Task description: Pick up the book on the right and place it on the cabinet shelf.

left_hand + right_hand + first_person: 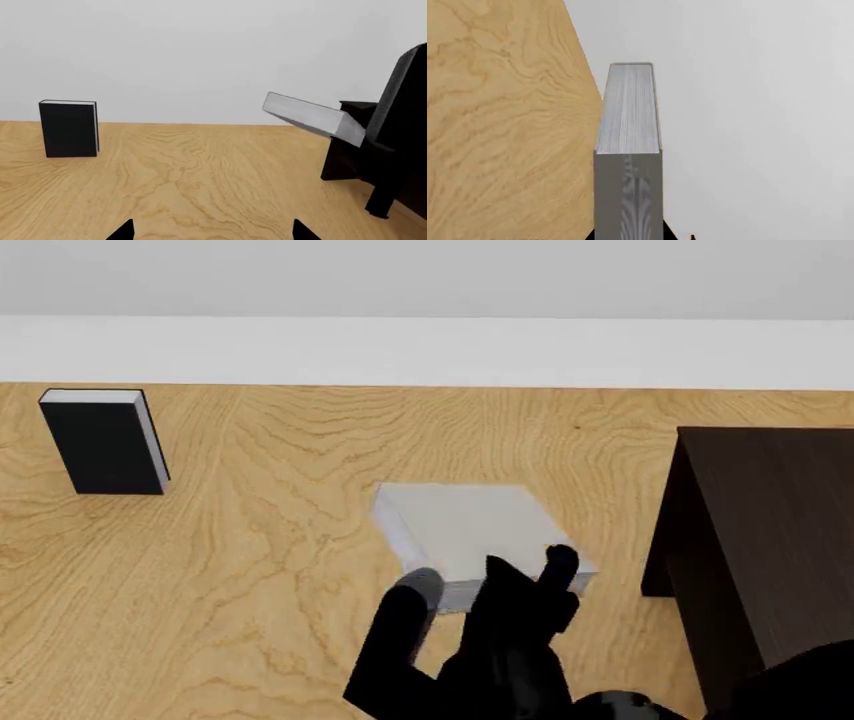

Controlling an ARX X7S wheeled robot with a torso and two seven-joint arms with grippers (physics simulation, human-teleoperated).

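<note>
One view, the head's, shows cabinet point(774, 540) beside held book point(461, 525).

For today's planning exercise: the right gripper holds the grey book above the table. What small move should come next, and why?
Probably carry the book right, toward the cabinet. The right gripper grips it, lifted off the table, short of the cabinet.
</note>
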